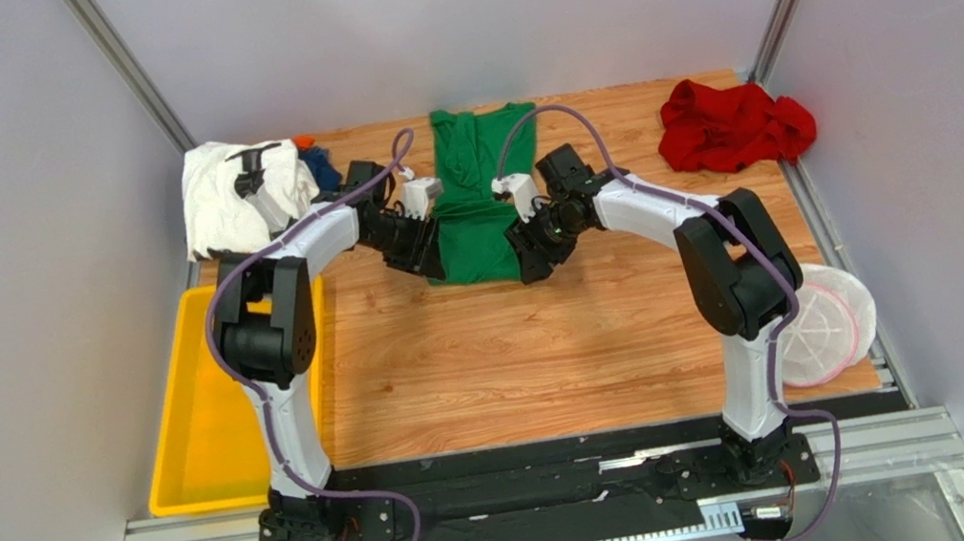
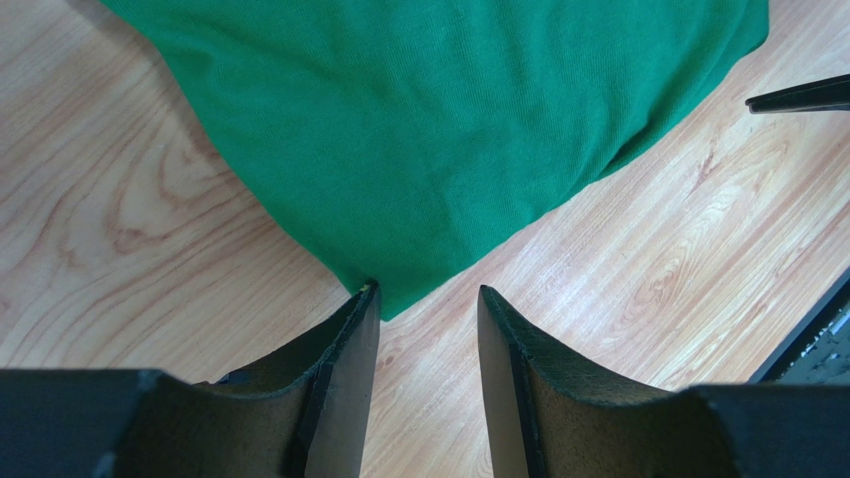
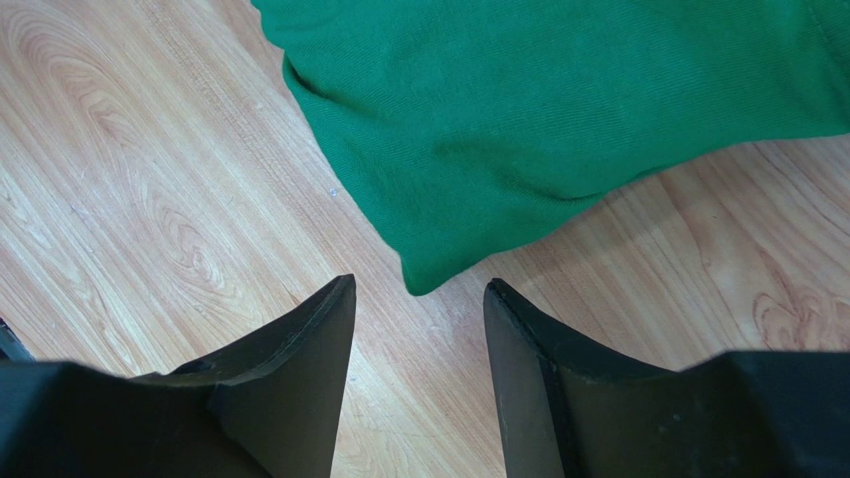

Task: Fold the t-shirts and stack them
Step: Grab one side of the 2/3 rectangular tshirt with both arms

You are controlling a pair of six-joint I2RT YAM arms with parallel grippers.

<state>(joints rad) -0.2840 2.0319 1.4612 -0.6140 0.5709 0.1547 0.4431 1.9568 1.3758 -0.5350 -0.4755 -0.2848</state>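
Note:
The green t-shirt [image 1: 473, 192] lies folded lengthwise as a narrow strip at the middle back of the table. My left gripper [image 1: 431, 261] is open at its near left corner; in the left wrist view [image 2: 427, 294] that corner of the shirt [image 2: 439, 129] lies just ahead of the fingertips. My right gripper [image 1: 530, 260] is open at the near right corner; in the right wrist view [image 3: 419, 284] the shirt corner [image 3: 559, 100] lies just ahead of the open jaws. The white printed t-shirt [image 1: 226, 195] is heaped at back left, the dark blue one [image 1: 320, 166] beside it. The red t-shirt [image 1: 730, 125] is crumpled at back right.
A yellow tray [image 1: 199, 417] stands at the table's left edge. A round white-and-pink mesh basket [image 1: 823, 321] sits at the right edge. Grey walls close in the sides and the back.

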